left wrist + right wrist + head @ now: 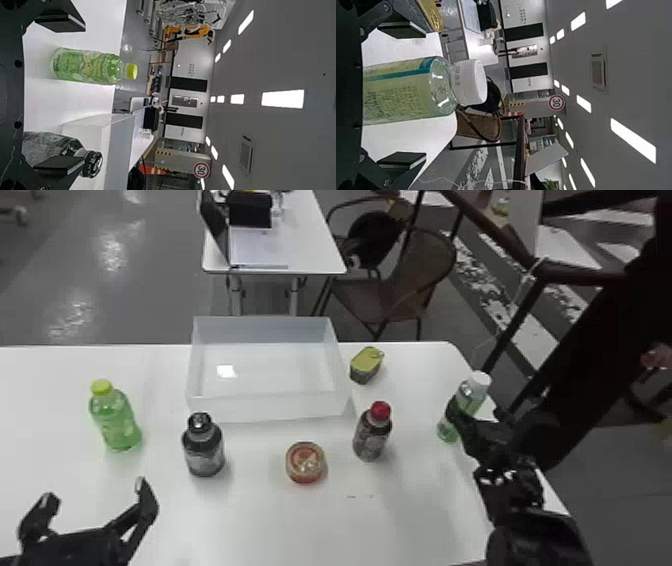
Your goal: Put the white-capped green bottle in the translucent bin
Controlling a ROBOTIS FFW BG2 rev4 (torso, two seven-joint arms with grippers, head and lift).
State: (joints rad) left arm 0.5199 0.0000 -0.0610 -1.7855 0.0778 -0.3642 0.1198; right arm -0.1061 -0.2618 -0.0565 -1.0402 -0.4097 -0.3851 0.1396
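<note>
Item one: left hand, black, nearer the robot than the translucent bin and to its left. Two fingers, spread wide, bent at their joints, tips directed away from the robot. Its base enters at the head view's bottom edge. Left wrist view: flat pads well apart.

Item two: right hand, black, to the right of the bin, somewhat nearer the robot than the bin's middle. Two fingers, parted. Right wrist view: flat pads well apart, facing one another.

Item three: right arm, black, entering from the bottom edge, right of the bin, extended forward behind its hand.
</note>
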